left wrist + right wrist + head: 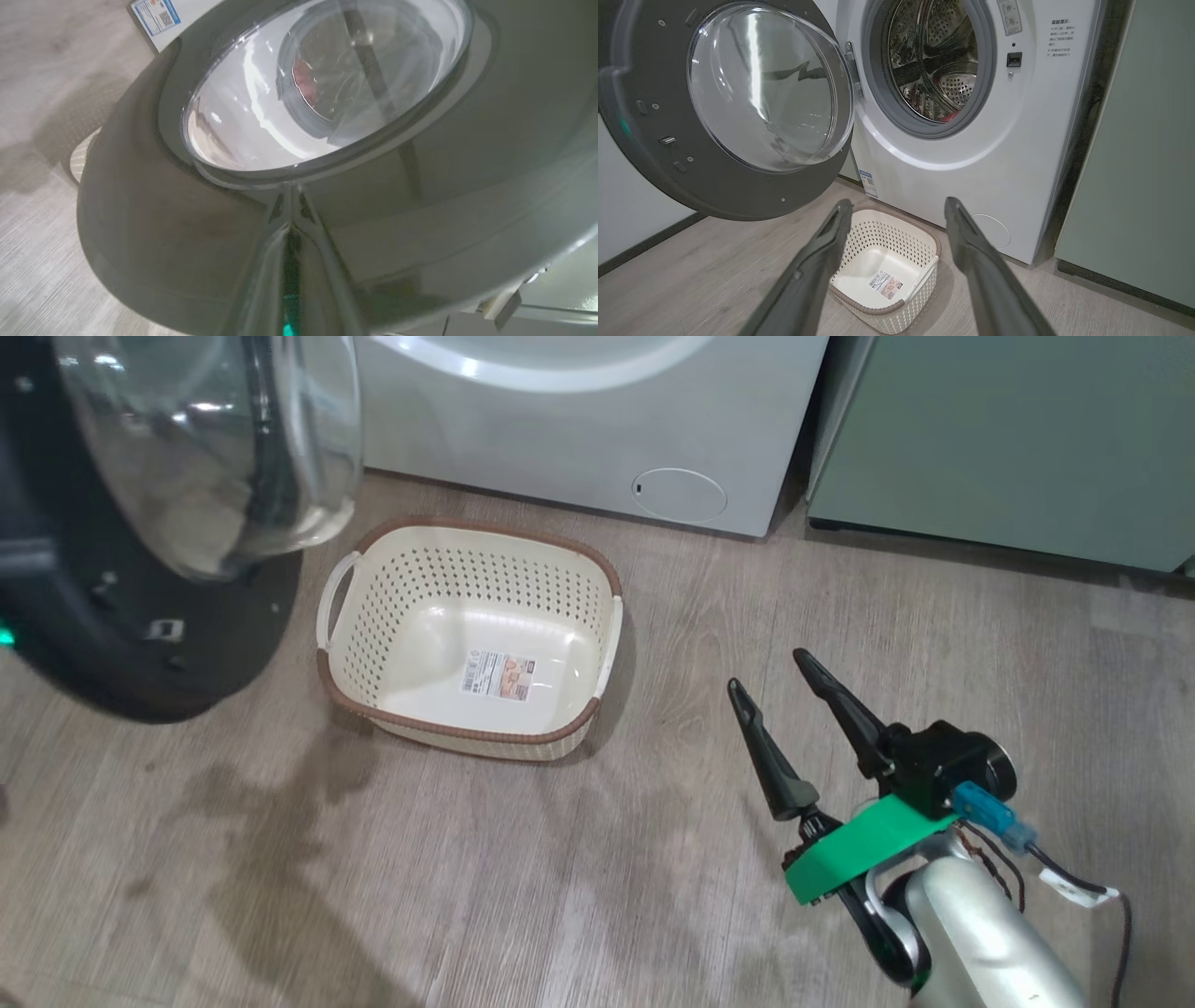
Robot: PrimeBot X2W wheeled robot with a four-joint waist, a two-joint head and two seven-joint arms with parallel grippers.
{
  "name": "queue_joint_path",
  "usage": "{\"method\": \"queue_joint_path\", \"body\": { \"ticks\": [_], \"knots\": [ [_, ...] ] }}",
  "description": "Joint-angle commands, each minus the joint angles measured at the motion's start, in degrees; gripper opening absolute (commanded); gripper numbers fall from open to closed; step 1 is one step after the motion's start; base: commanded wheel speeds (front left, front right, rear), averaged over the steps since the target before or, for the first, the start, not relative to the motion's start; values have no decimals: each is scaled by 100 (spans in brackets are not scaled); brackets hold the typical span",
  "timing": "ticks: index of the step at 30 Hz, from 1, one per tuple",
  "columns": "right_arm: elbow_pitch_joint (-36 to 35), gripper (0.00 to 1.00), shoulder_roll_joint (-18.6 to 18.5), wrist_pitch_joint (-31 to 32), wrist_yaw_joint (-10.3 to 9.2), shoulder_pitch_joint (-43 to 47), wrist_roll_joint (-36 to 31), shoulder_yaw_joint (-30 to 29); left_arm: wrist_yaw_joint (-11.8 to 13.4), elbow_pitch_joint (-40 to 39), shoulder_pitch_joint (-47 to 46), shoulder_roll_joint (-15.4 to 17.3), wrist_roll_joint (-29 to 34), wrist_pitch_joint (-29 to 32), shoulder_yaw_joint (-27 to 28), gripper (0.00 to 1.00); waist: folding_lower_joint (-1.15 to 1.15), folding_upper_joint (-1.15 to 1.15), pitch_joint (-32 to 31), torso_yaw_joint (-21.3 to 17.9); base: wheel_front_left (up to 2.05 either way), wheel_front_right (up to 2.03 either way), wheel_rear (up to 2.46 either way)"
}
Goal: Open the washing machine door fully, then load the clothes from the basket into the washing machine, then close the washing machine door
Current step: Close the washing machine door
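Note:
The washing machine door [140, 644] stands swung open at the upper left, black rim and glass bowl [766, 88] facing out. Behind it, the washing machine [971, 163] shows its grey-ringed mouth, with a bit of the red clothes [953, 114] low in the steel drum. The cream basket [467, 733] sits empty on the floor before the washer, sticker inside. My right gripper [768, 670] hangs open to the basket's right, nothing between its fingers. My left gripper [289, 191] is shut, its tips against the door's glossy outer rim [187, 233] just below the glass.
A pale green cabinet [1008, 439] stands right of the washer. The small round white flap [679, 493] is low on the washer's front. A white wall with dark skirting [640, 242] runs behind the door. Wooden floor [467, 896] lies open in front.

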Motion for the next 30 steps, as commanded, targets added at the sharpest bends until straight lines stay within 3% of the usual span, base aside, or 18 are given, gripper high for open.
{"method": "queue_joint_path", "body": {
  "ticks": [1,30],
  "knots": [
    [-173,100,68,-37,0,-23,21,87,-9,-293,76,154,-88,95,-23,0,0,0,-25,-7,0,0,0],
    [-186,100,135,-37,0,58,21,57,-10,-1150,551,-1560,-1163,-307,-332,0,0,0,-109,-672,0,0,0]
  ]
}}
